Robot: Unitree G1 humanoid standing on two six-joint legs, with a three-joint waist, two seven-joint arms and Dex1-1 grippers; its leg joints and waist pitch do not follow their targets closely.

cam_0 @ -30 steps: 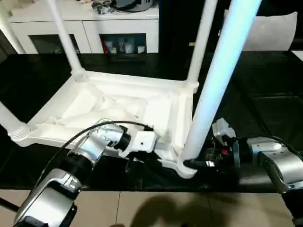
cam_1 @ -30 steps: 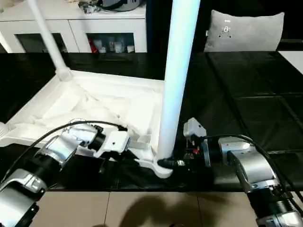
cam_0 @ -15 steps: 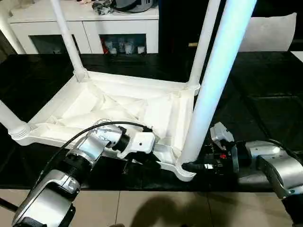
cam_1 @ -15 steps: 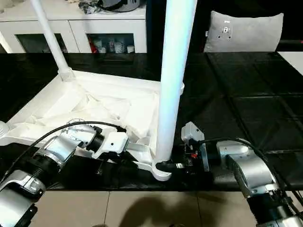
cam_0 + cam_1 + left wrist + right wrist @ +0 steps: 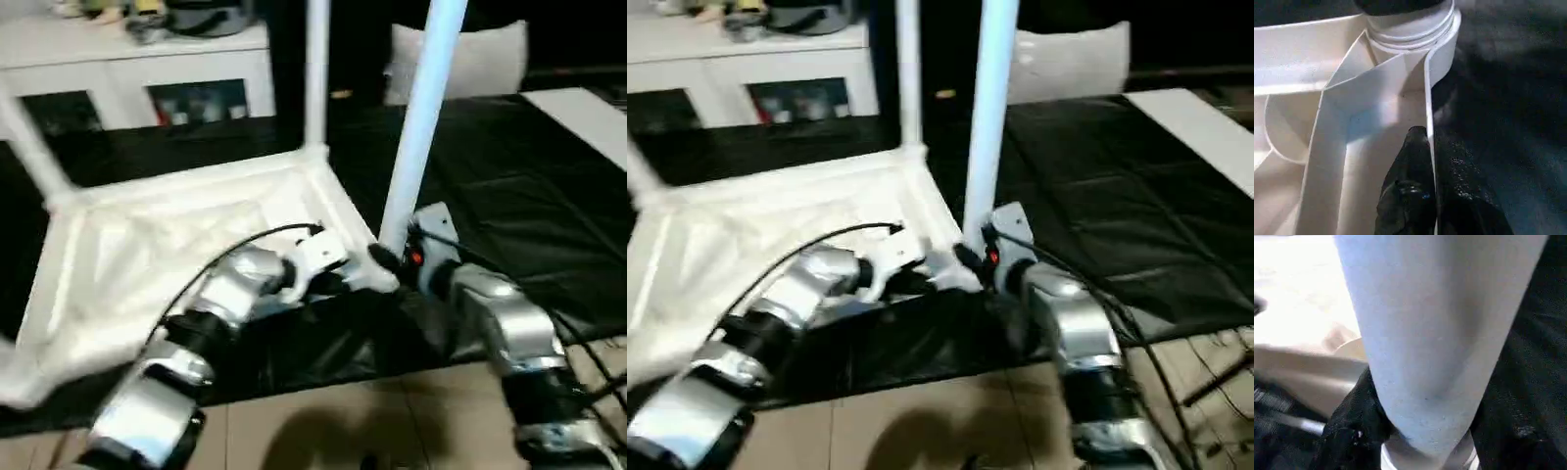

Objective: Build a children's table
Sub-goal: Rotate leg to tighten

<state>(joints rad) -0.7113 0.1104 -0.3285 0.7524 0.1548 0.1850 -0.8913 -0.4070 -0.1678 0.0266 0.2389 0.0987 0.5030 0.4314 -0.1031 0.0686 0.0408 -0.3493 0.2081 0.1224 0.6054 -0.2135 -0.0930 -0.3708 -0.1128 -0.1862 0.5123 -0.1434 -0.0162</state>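
Swung round since the earlier frame, the light, rigid, slippery children's table (image 5: 176, 235) was pinched at its rim by the left gripper (image 5: 1431, 161), while the right gripper (image 5: 1420, 431) clasped the near leg (image 5: 416, 117) low.

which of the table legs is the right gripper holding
The near right corner leg, standing in its socket at the corner closest to the robot. The right gripper clamps its base, a black finger either side. The far leg stands free.
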